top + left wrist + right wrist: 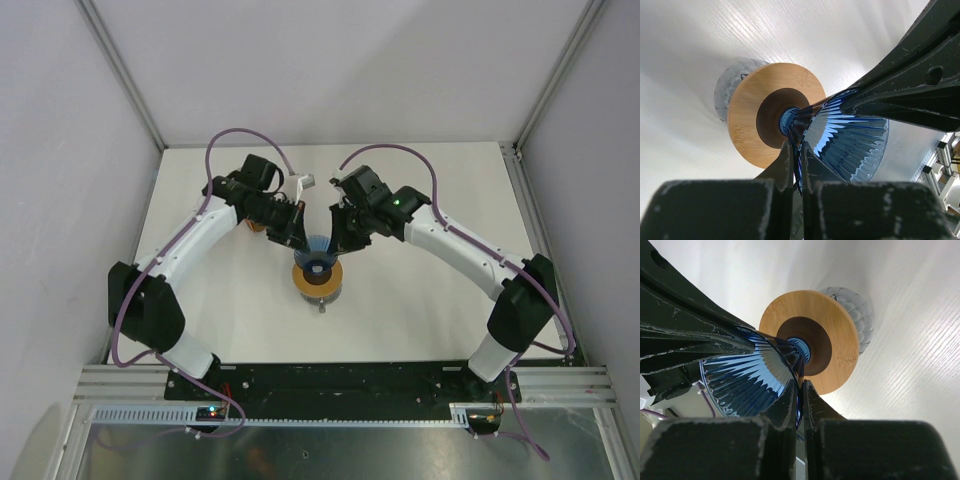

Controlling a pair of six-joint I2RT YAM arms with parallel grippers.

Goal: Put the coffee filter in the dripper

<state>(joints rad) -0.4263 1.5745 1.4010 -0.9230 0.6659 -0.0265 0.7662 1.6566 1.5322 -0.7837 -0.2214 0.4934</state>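
At the middle of the table (420,290) stands the dripper (318,268), and both arms reach in from the near corners, elbows bowed outward, to meet over it. The left gripper (300,243) is on its left side and the right gripper (338,243) on its right. Only the overhead view shows this mirrored pose. It also looks down into the blue cone, where ribs run to a pale centre hole. The wrist views show the grip itself, which the overhead view hides under the black wrists. In the left wrist view the left gripper (796,150) has its jaws almost together, pinching the thin blue rim of the dripper (850,145). The right gripper (855,100) comes in from the upper right, clamped on the opposite edge. The right wrist view mirrors this. The right gripper (801,387) is closed to a slit on the rim of the dripper (750,380), and the left gripper (740,345) comes in from the left. Both wrist views look along the cone's outer wall to the wooden ring (747,125) and the clear base (727,85) against the table. The cone's inside is in sight from there. Overhead, a small orange-brown patch (256,227) peeks out just beyond the left wrist, too covered to identify.
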